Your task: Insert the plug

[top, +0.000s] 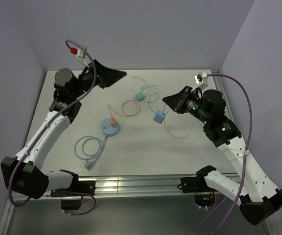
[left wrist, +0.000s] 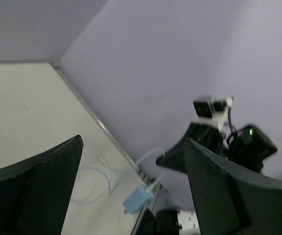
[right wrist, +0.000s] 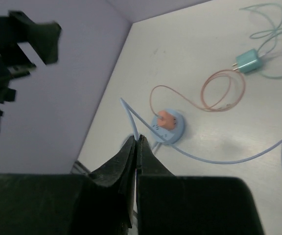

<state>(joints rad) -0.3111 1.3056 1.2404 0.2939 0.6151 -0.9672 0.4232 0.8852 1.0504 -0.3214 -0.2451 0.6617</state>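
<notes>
A round blue socket (top: 109, 128) lies on the table with an orange plug (top: 111, 120) seated in it. In the right wrist view the socket (right wrist: 173, 131) and the orange plug (right wrist: 166, 119) lie beyond my fingertips. My right gripper (top: 165, 101) (right wrist: 138, 140) is shut on the thin light-blue cable (right wrist: 131, 120) of a blue plug (top: 159, 117), which dangles just below it. My left gripper (top: 112, 76) (left wrist: 133, 142) is raised at the back left, open and empty. Between its fingers the blue plug (left wrist: 138, 199) shows far off. I cannot tell whether that plug touches the table.
A teal plug (top: 140, 96) (right wrist: 249, 61) with a pale cable lies at the back centre. An orange cable (top: 130, 107) (right wrist: 224, 90) coils between it and the socket. The socket's own blue cord (top: 89, 147) loops at the front left. Purple walls close in the table (top: 190, 147).
</notes>
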